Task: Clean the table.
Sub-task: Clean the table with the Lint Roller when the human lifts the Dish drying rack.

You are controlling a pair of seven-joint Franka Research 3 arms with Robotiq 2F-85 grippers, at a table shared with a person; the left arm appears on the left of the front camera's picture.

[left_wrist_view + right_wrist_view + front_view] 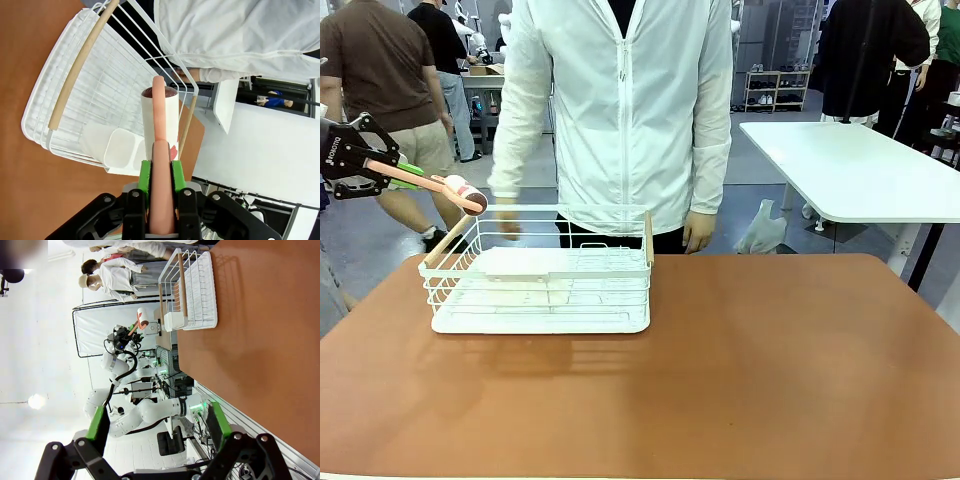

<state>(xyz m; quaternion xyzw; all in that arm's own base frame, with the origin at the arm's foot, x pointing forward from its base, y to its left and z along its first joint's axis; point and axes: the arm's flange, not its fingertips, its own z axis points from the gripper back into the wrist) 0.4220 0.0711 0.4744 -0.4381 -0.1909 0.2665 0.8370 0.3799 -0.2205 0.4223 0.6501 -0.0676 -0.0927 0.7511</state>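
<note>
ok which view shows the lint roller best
The left wrist view: the lint roller is large and centred, its pink handle clamped in the left gripper, white roll by the wire basket. The front view shows it small at the left edge; the right wrist view, tiny and far off.

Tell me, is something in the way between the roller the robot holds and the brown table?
Yes. The left gripper grips a lint roller above the left end of the white wire basket, so the basket stands between the roller and the table right below it. The bare table beside the basket looks open.
</note>
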